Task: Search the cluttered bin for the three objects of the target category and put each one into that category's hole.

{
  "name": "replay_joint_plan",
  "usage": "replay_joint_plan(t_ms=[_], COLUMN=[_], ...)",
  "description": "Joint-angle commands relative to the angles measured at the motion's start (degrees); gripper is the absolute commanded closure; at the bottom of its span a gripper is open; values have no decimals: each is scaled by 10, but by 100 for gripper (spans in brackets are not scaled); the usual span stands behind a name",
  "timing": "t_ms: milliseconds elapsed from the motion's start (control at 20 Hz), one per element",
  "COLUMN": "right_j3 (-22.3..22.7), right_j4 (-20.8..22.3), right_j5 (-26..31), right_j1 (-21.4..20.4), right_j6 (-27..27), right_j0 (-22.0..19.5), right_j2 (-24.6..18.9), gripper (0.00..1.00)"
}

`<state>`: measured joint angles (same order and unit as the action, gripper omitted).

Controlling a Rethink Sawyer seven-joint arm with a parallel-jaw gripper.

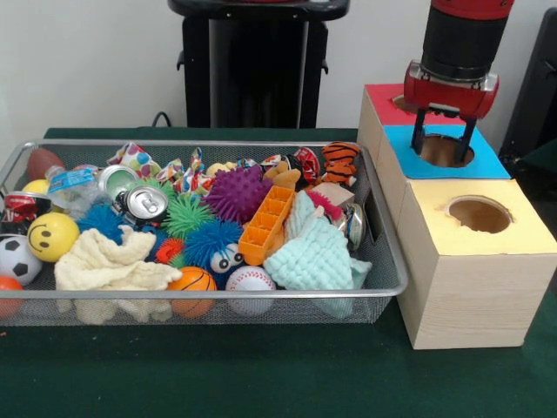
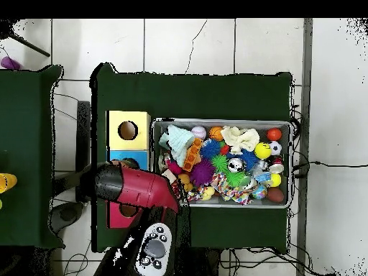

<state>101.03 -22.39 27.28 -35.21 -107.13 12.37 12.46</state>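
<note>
Tool (image 1: 444, 139) wide, empty, over blue hole (image 1: 446, 151); can (image 1: 144, 204) label unreadable in bin (image 1: 387, 283)

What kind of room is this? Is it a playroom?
Probably a robot lab, not a playroom: a red robot arm hangs over boxes with holes, beside a wire bin of toys on a green table.

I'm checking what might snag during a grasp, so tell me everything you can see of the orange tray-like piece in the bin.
The orange tray looks like moulded plastic, long and narrow, split into a row of small open compartments. It lies tilted among the clutter in the wire bin, one end down near the baseball, the other rising toward the purple spiky ball. The pale mint cloth lies against its long side, and the blue fuzzy toy with eyes sits against the other. In the overhead view it shows as an orange strip.
</note>
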Motion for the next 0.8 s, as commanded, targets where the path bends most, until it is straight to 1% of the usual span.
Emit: replay_joint_plan(t_ms=[50, 400, 600, 650, 750, 800], right_j3=[-19, -19, -23, -22, -25, -29], right_j4=[-10, -10, -8, -7, -4, 0], right_j5=[60, 58, 69, 74, 102, 127], right_j1=[-20, -18, -20, -24, -36, -46], right_j6=[-137, -133, -131, -130, -130, -132], right_j0=[-11, -13, -14, -14, -14, -12], right_j2=[11, 10, 12, 13, 19, 25], gripper=[0, 0, 0, 0, 0, 0])
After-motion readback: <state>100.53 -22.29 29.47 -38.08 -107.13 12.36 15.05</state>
